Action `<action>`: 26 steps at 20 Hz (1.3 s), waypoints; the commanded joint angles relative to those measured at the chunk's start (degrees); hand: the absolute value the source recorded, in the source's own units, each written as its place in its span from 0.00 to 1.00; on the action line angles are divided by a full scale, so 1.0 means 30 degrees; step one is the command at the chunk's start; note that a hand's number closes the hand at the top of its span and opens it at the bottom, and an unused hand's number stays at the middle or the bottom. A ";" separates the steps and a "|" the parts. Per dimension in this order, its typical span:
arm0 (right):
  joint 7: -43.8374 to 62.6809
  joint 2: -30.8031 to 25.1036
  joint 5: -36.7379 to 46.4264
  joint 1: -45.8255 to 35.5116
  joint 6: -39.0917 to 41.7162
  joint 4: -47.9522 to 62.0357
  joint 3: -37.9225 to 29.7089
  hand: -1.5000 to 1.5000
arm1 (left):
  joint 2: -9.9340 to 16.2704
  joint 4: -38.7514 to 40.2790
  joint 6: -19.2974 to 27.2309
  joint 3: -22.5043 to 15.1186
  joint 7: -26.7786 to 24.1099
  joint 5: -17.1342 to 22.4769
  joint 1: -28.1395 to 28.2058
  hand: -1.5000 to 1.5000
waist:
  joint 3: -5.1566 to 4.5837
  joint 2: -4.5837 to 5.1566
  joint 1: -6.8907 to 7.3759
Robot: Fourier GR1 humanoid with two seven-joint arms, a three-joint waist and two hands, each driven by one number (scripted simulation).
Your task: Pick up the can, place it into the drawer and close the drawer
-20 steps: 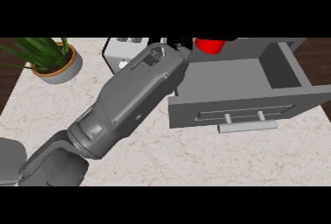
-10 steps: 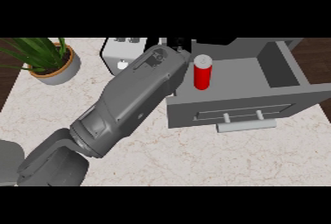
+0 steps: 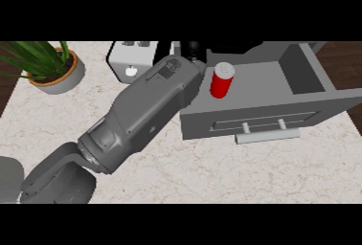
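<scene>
red can [image 3: 222,80] stands upright inside the open grey drawer [image 3: 297,103], on its floor near the left wall, long axis vertical, white cap up. nothing else shows in the drawer. the placing part looks done, judging by how the can sits apart from any fingers.

only one arm shows, a grey forearm running diagonally from the lower left of the view up to the drawer's left rear corner. from its path i take it for the left arm, though the view does not settle that. its black hand [image 3: 193,47] is just a dark sliver past the wrist, at the top edge, behind and to the left of the can; whether the fingers are straight or curled i cannot tell. the other hand is not in view.

what the coming move turns on: the drawer front with its pale handle [image 3: 265,135] faces the lower edge of the view, toward the robot, while the hand sits at the far side of the drawer, above its back left corner. to shut it, the hand likely has to come round to the front and push away from the robot.

on the marble tabletop [image 3: 233,177] a white toaster [image 3: 133,62] stands just left of the forearm, and a potted plant [image 3: 50,67] sits at the far left corner.
</scene>
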 commanded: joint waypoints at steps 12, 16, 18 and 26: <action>-0.4596 -0.0518 0.7365 -0.2286 0.1652 -0.1945 0.0995 0.00 | -0.0001 -0.0761 -0.0164 -0.0040 -0.1850 0.1724 -0.0570 0.00 | -0.0009 -0.0091 0.0881; -0.4171 -0.0806 1.0491 -0.3368 0.1440 -0.3066 0.2903 0.00 | -0.0001 -0.0564 0.0605 -0.0252 -0.2531 0.1629 -0.1053 0.00 | -0.0026 -0.0073 0.1093; -0.4476 -0.0919 1.2372 -0.4006 0.1256 -0.2734 0.3581 0.00 | -0.0001 -0.0413 0.0236 -0.0002 -0.2535 0.1725 -0.0943 0.00 | -0.0029 -0.0121 0.1413; -0.5818 -0.0881 2.0030 -0.6625 -0.0253 0.0280 0.8275 0.00 | -0.0001 -0.1043 0.0239 0.0027 -0.2241 0.2025 -0.0240 0.00 | -0.0036 -0.0242 0.2024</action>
